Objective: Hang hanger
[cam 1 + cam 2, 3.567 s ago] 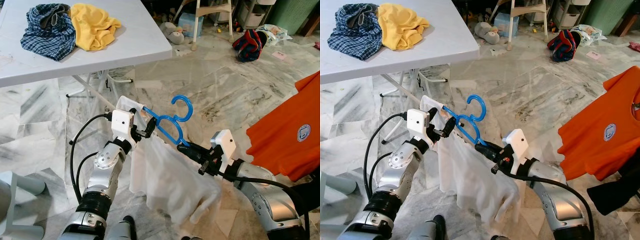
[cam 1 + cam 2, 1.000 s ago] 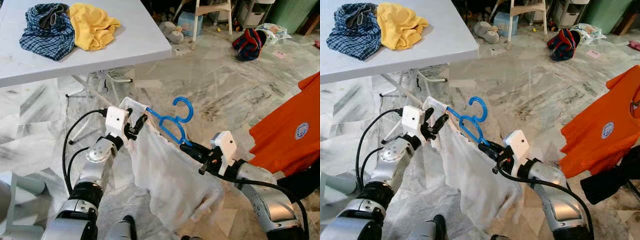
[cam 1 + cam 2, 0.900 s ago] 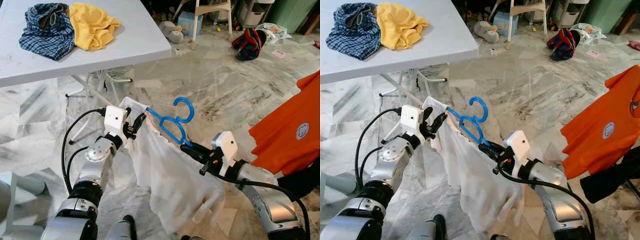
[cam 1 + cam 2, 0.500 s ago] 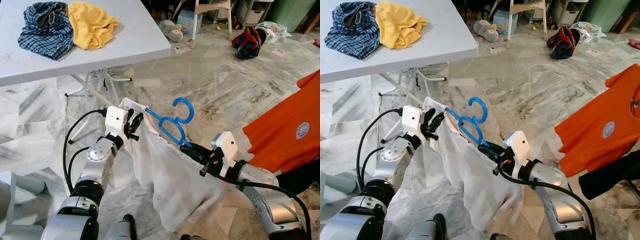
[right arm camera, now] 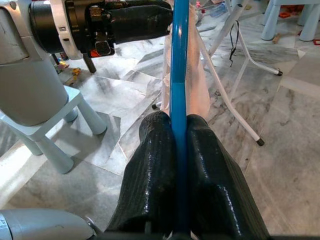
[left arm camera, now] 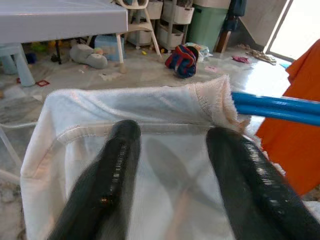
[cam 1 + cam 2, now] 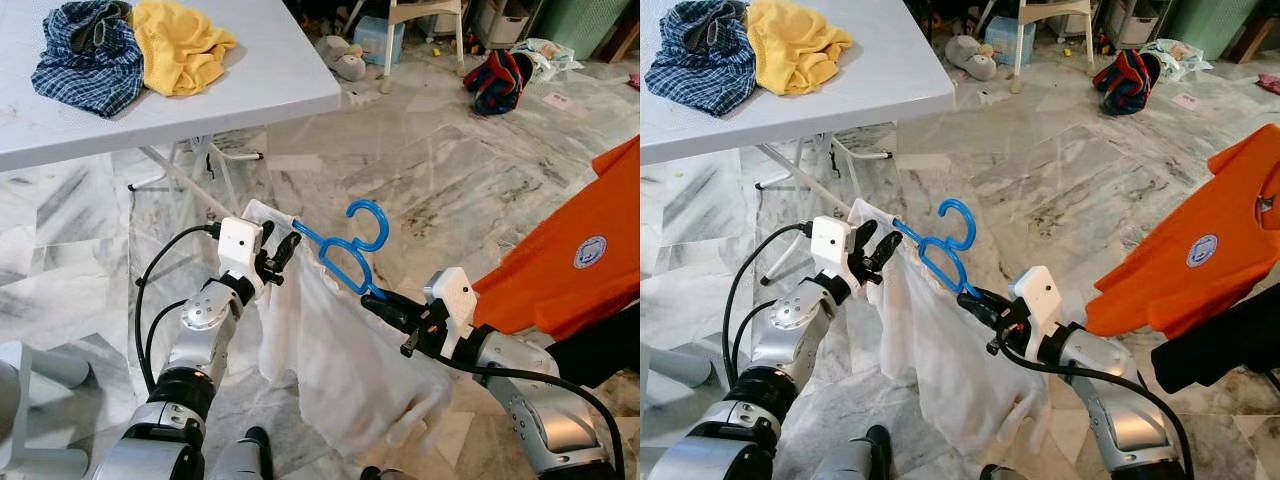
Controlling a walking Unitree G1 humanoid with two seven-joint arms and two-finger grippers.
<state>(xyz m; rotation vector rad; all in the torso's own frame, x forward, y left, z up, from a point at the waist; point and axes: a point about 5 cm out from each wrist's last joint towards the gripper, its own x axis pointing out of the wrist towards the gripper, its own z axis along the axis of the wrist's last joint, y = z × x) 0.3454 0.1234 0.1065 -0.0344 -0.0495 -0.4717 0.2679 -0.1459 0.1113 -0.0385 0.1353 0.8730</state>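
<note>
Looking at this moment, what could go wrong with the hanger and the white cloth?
The left gripper is open around the white garment, not pinching it, so that shoulder may slide off the blue hanger. The right gripper alone clamps the thin bar, so the hanger might twist. The hem hangs low near the marble floor and may drag.

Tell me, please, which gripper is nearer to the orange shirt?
Right. The right gripper, shut on the blue hanger, is just beside the orange shirt; the left gripper is at the hanger's far end.
</note>
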